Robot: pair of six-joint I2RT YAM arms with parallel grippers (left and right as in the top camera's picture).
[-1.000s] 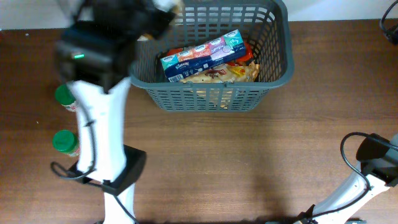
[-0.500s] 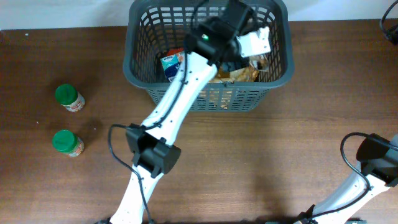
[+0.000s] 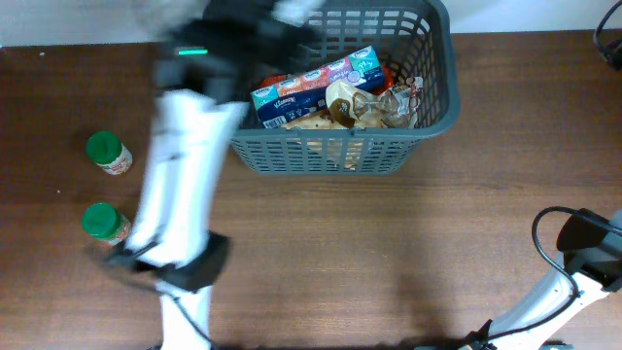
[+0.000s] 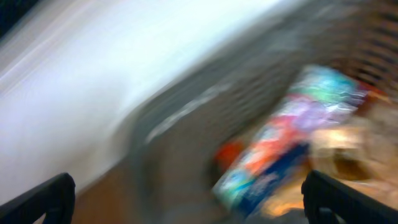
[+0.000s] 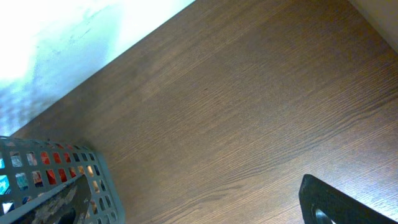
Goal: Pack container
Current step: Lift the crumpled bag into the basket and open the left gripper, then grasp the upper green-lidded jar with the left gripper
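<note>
The container [image 3: 439, 87], a dark grey lattice basket, stands at the back centre of the table. Inside lie a multicoloured tissue pack [image 3: 316, 83] and brownish snack packets [image 3: 374, 105]. My left gripper [image 3: 292, 15] is a blur above the basket's back left corner. In the left wrist view the left gripper [image 4: 196, 205] is open wide with nothing between its fingers, and the blurred tissue pack [image 4: 292, 137] lies below it. My right gripper [image 5: 199, 208] is open over bare wood, with a basket corner [image 5: 56, 168] at its left.
Two green-lidded jars [image 3: 107, 153] [image 3: 103, 223] stand on the wooden table at the left. The left arm's base [image 3: 180, 272] sits at the front left, and the right arm's base [image 3: 583, 253] with its cable at the front right.
My left gripper reached over the basket's right half, opened, and has swung back to the left. A beige packet now lies beside the tissue pack. The right arm has not moved.
</note>
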